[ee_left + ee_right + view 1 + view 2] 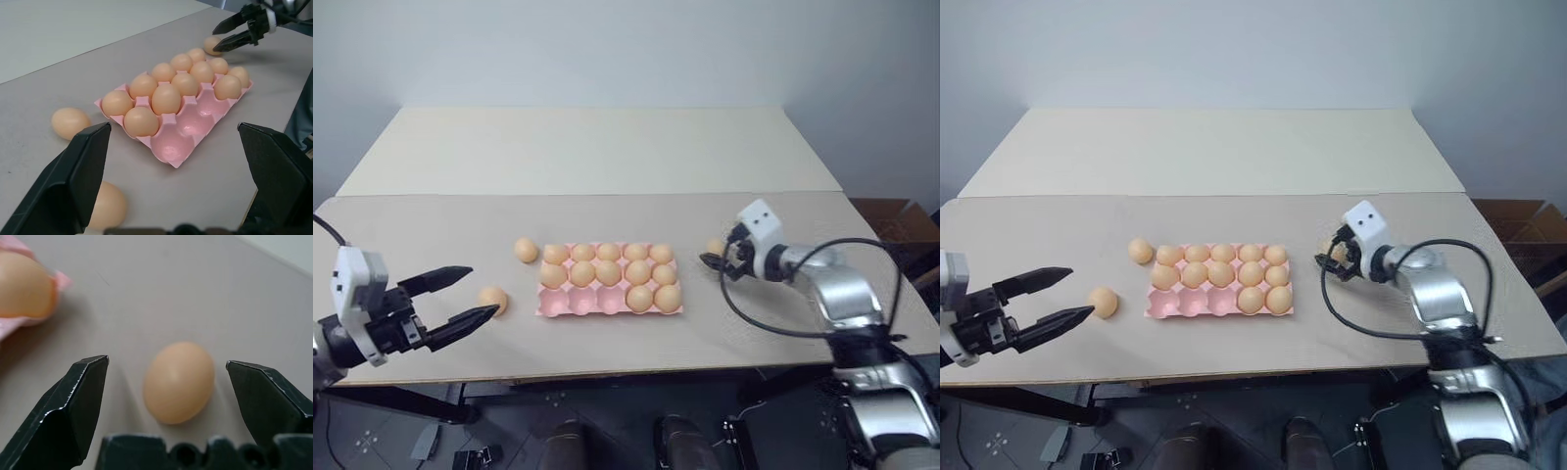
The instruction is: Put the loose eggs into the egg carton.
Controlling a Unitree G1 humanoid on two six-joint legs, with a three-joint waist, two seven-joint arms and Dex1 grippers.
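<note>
I saw the pale-pink moulded egg carton (pixel 610 300) mid-table with three near-left cups bare. Two smooth tan-orange loose eggs (pixel 493 299) lay left of it. My left gripper (pixel 472 294) gaped beside the nearer one; my right gripper (pixel 716 257) reached toward a third egg (pixel 715 246).

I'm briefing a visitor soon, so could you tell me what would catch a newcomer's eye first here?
The pink egg carton mid-table, with twelve eggs in it and three near cups bare. Two loose eggs lie off its left end beside the open left gripper. The open right gripper straddles a third egg off the right end.
</note>
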